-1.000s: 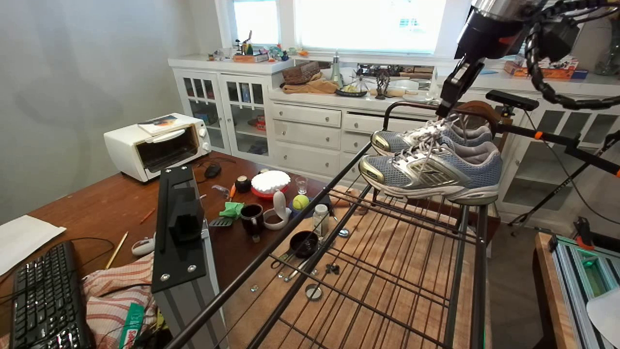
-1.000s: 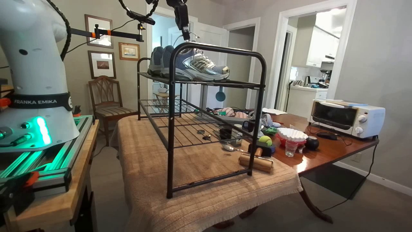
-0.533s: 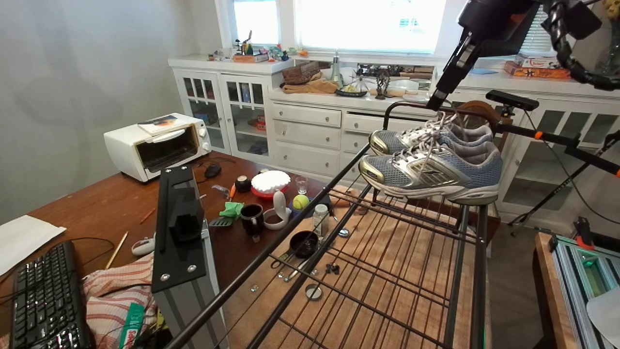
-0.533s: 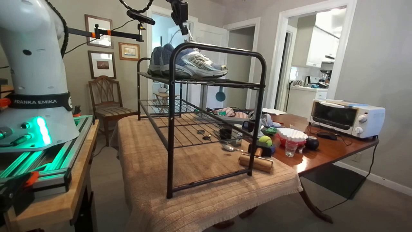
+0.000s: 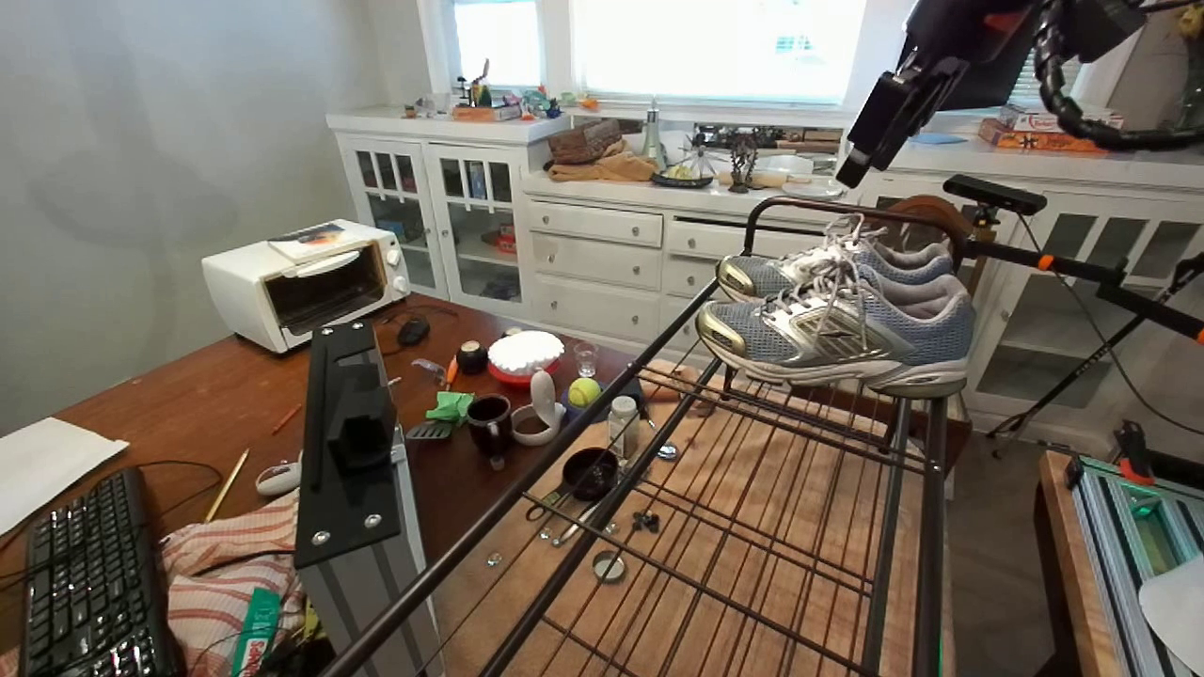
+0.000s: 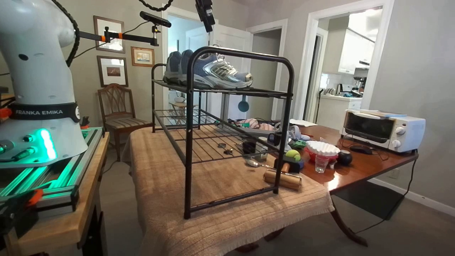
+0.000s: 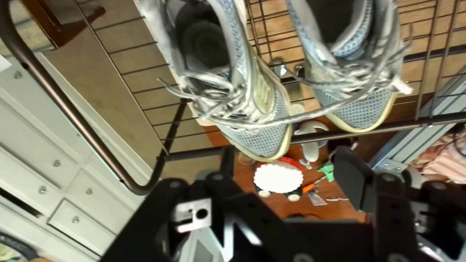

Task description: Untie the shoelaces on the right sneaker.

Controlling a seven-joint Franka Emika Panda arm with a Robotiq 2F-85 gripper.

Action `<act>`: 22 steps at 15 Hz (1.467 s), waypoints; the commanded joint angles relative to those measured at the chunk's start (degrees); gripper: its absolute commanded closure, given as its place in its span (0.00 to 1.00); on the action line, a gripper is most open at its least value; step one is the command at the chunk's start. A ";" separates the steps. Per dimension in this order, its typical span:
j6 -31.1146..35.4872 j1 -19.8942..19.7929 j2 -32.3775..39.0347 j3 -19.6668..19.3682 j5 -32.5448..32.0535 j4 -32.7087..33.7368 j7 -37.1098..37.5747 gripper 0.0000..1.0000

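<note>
along the edge of the desk (image 5: 179,404) where a tan towel (image 6: 234,181) hangs over, the wire rack (image 6: 188,142) bears the right sneaker (image 7: 251,91) on its top shelf, just beside the left sneaker (image 7: 342,69); i tell right from left by the toes, which point away from the arm (image 6: 21,81). the gripper (image 7: 285,156) hangs above them, jaws spread wide, holding nothing. whether the knot is undone i cannot tell.

one long lace (image 7: 309,114) appears to cross between the two shoes; a pull on the wrong strand might drag both shoes or draw a knot tighter. nothing visible pins them to the shelf, so a hard tug could tip a sneaker over the rail toward the glass (image 6: 321,164) near the desk's bare edge.

"franka emika" reads plainly on the dark band (image 6: 44,111) round the arm's base. the sneakers bear a side mark but no name i can make out. at the desk's near left edge in an exterior view, green packaging (image 5: 261,613) on a striped cloth (image 5: 212,602) has lettering too small to trust; the booklet (image 5: 306,240) on the toaster oven (image 5: 306,287), by the desk's wall-side corner, is no clearer.
</note>
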 commanded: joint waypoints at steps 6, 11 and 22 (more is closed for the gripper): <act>0.46 -9.38 3.39 -2.46 2.39 -1.70 13.78 0.00; 2.93 -12.71 7.58 -2.28 3.80 -1.00 25.05 0.00; 2.21 -11.26 15.83 -3.49 3.38 2.17 40.54 0.51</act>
